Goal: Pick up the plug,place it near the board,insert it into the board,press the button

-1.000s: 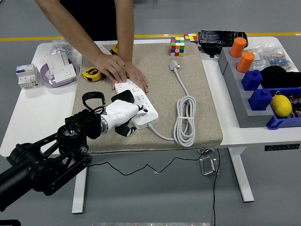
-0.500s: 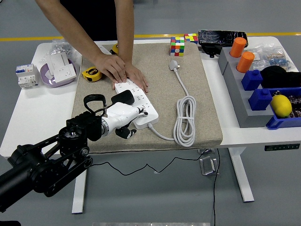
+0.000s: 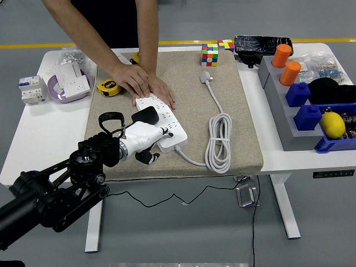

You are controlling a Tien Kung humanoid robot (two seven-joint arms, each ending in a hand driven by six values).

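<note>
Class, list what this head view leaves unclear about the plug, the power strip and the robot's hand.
- Black plug: whether its pins are seated in the power strip; the left hand hides the joint.
- Strip's button: too small to find.
- Strip's far end: covered by the person's hands.
- Left hand's fingers: grip unclear, seen from behind.
- Right arm: out of frame.

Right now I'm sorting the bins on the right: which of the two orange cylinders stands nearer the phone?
The orange cylinder farther back on the grey block; it stands just right of the black phone. The other orange cylinder stands in front, closer to the blue bins.
</note>
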